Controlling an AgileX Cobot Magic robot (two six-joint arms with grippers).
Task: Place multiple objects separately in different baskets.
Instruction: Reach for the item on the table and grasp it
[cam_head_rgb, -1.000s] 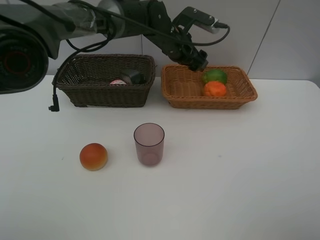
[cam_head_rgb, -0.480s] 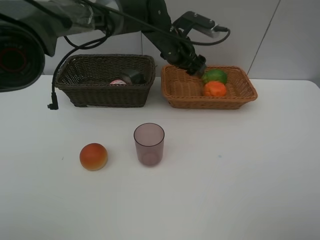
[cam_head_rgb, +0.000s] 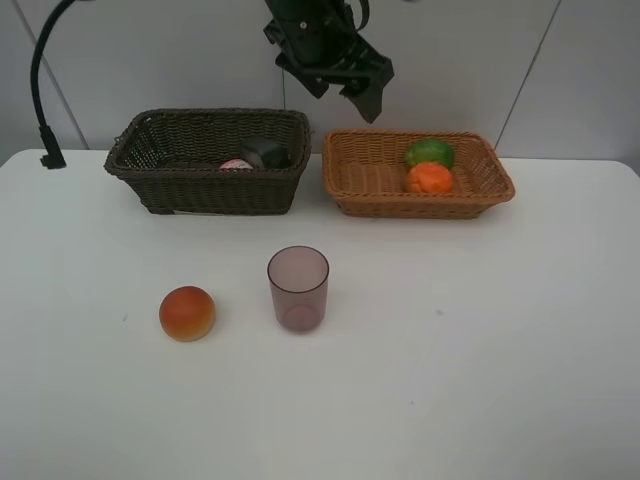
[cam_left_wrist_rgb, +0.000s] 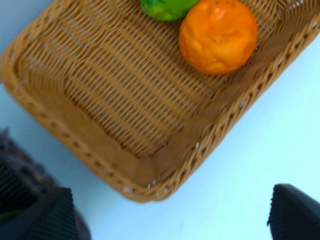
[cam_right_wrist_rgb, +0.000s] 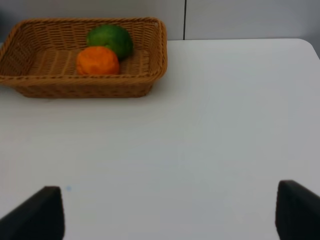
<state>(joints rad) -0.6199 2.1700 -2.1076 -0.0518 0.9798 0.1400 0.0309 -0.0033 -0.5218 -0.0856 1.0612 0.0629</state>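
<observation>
The light tan basket (cam_head_rgb: 375, 198) holds an orange tangerine (cam_head_rgb: 430, 178) and a green fruit (cam_head_rgb: 430, 152). In the dark brown basket (cam_head_rgb: 200, 192) lie a small pink bottle (cam_head_rgb: 236, 165) and a dark pump bottle (cam_head_rgb: 263, 153). On the table in front stand a translucent purple cup (cam_head_rgb: 298, 288) and a red-orange round fruit (cam_head_rgb: 187, 313). My left gripper (cam_head_rgb: 350, 90) hangs open and empty high above the gap between the baskets. Its wrist view looks down on the tan basket (cam_left_wrist_rgb: 95, 150) and tangerine (cam_left_wrist_rgb: 218, 36). My right gripper (cam_right_wrist_rgb: 167, 215) is open and empty over bare table, facing the tan basket (cam_right_wrist_rgb: 82, 86).
A black cable with a plug (cam_head_rgb: 48, 158) hangs at the far left edge of the white table (cam_head_rgb: 480, 350). A grey wall stands right behind the baskets.
My left arm has lifted up and back from the tan basket's rear left corner; its gripper now hangs higher, and the arm's bulky near section has left the view. Objects unmoved.
</observation>
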